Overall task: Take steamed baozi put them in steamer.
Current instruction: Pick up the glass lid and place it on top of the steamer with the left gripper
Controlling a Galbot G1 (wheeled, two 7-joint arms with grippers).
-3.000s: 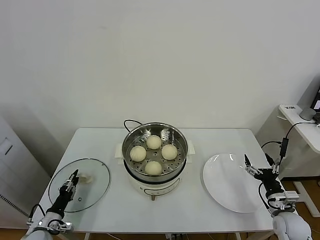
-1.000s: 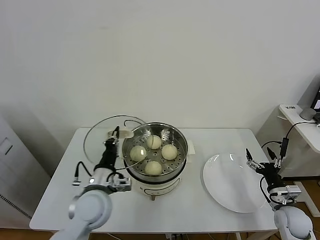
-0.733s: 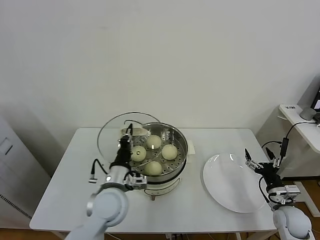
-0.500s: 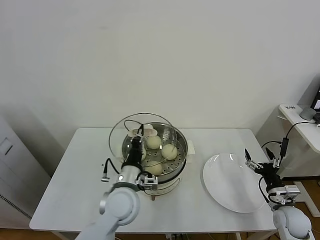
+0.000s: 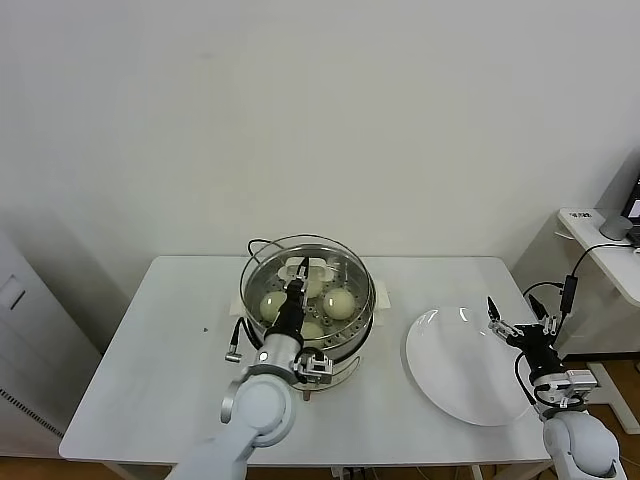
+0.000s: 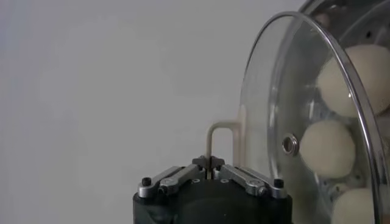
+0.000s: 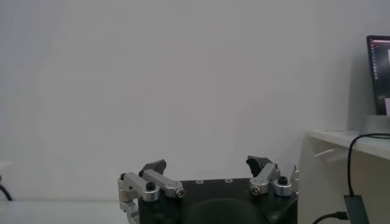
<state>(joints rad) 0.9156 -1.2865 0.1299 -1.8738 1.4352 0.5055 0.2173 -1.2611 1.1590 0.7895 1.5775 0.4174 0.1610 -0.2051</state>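
The steel steamer [image 5: 362, 318] stands mid-table on its white base. Cream-white baozi lie on its perforated tray, seen through the glass: one on the left [image 5: 270, 302] and one on the right [image 5: 339, 303] show plainly, the others partly hidden by the arm. My left gripper [image 5: 297, 283] is shut on the handle [image 6: 220, 141] of the round glass lid [image 5: 303, 281] and holds the lid over the steamer. In the left wrist view the lid [image 6: 268, 109] shows with baozi [image 6: 329, 148] behind it. My right gripper [image 5: 518, 333] is open and empty at the plate's right edge.
A flat white plate [image 5: 450, 370] lies right of the steamer. A black cord [image 5: 262, 243] leaves the steamer's back. A white side desk [image 5: 600, 240] with cables stands at the far right. The table's left half [image 5: 170, 340] is bare white surface.
My left gripper has carried the glass lid from the table's left side up and rightward, now over the steamer. The right gripper has stayed by the plate.
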